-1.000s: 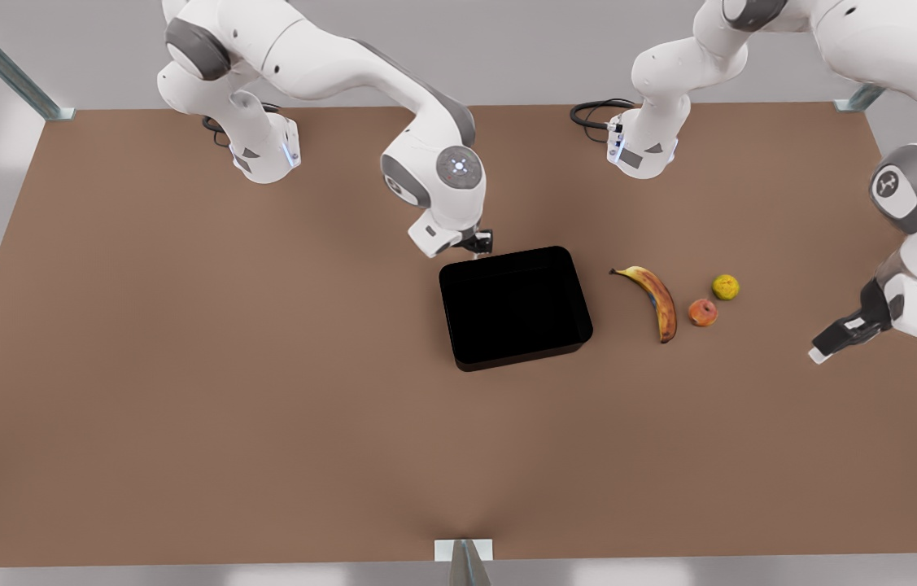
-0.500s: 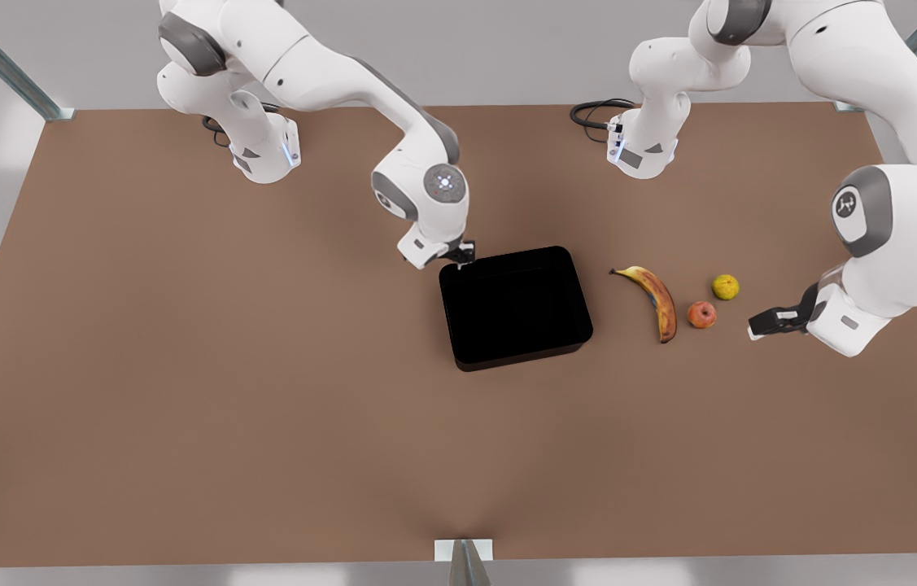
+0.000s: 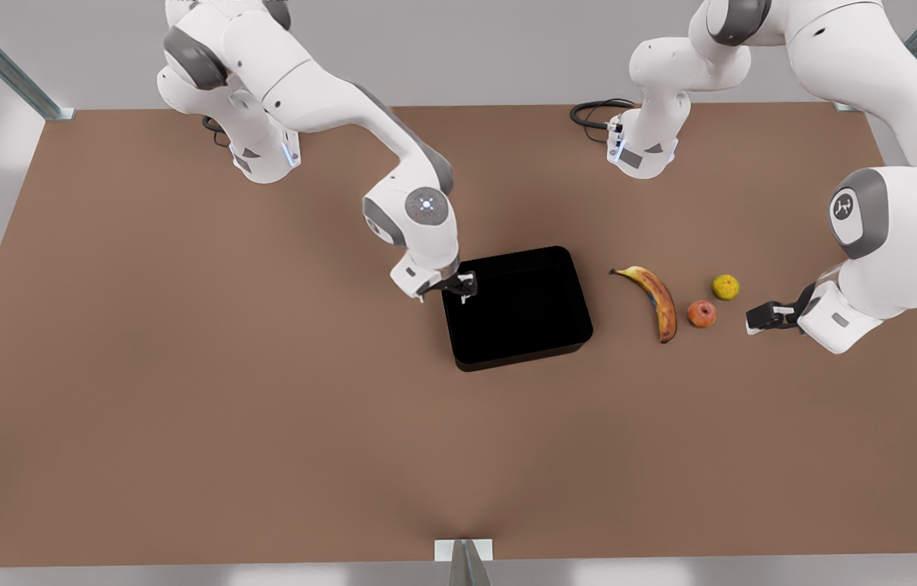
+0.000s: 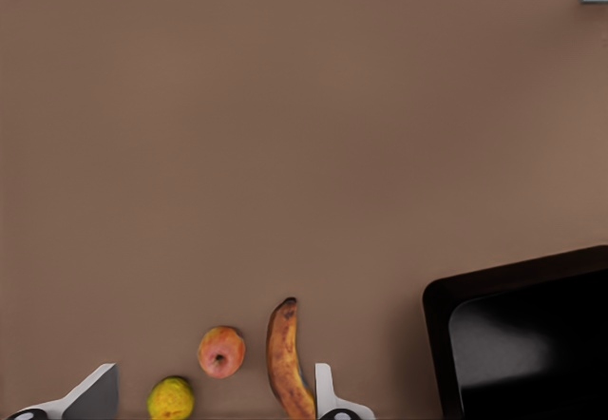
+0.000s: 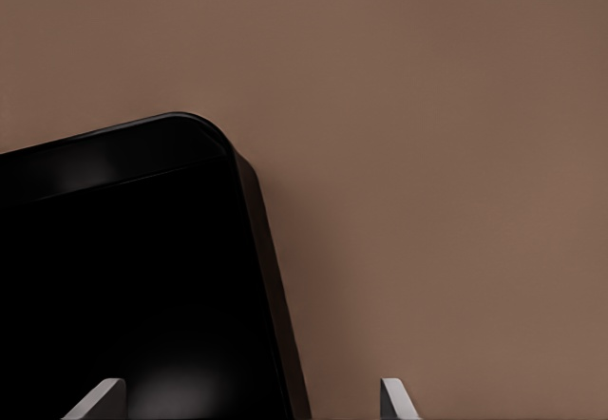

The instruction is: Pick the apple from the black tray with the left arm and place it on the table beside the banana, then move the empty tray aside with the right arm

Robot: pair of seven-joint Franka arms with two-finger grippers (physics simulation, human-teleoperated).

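Brown table (image 3: pixel 181 391) w/ corner posts, grey surround; both end effectors' fingers apart.

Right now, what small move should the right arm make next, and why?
Probably shut the right end effector on the black tray's wall: its open fingers straddle that rim, the tray is empty, and the apple lies beside the banana. The left end effector waits, open, by the fruit.
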